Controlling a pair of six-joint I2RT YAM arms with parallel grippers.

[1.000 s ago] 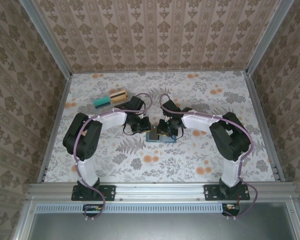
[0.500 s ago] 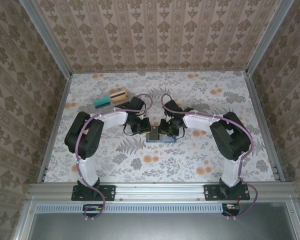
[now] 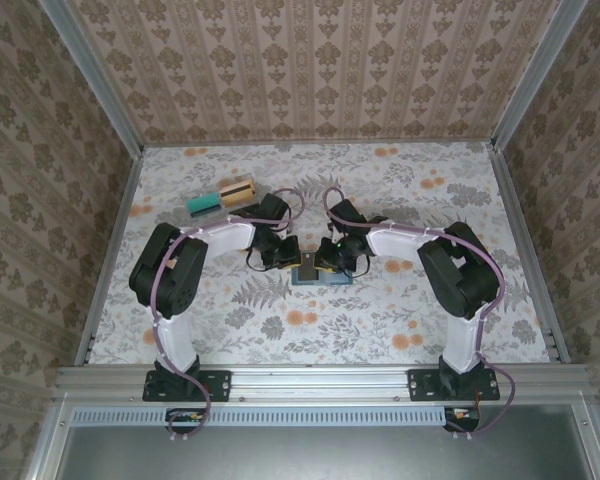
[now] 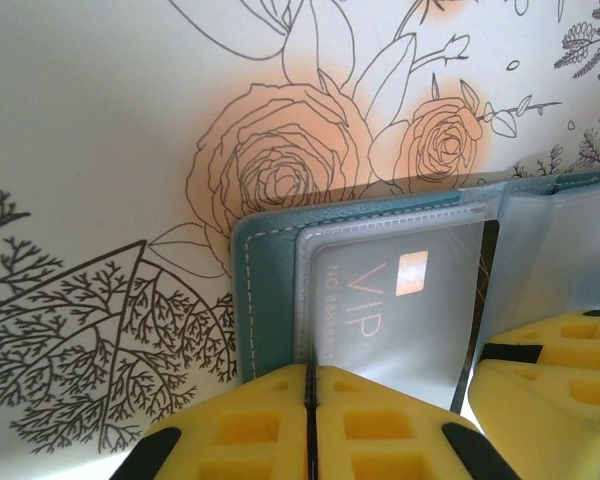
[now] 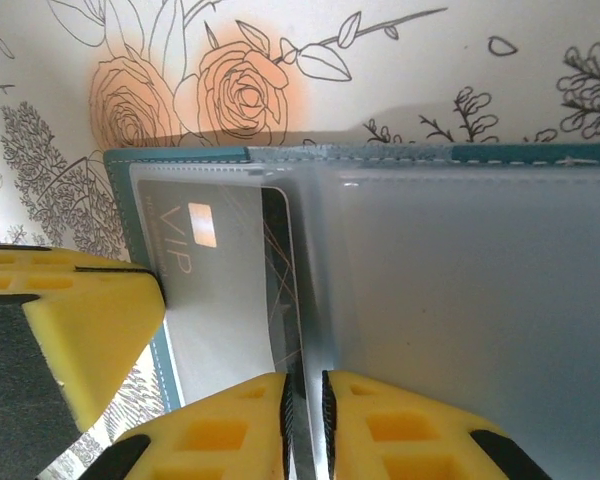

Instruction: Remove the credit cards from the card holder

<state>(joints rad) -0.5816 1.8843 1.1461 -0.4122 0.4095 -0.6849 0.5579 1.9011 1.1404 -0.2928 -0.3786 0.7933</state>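
Two out already: teal-green card (image 3: 202, 204), tan-orange card (image 3: 239, 190), lying at ten o'clock, well clear of card holder (image 4: 260, 300). One left: grey VIP card (image 4: 400, 300), tucked inside, not yet drawn. Left pincer (image 4: 310, 375) closed tight at holder's edge. Right pincer (image 5: 305, 385) nipped on thin edge, likely that card.

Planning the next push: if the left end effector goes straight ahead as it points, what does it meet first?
The card holder: its clear sleeve over the grey VIP card sits right at the left end effector, at its shut tips, seemingly touching; depth is unclear.
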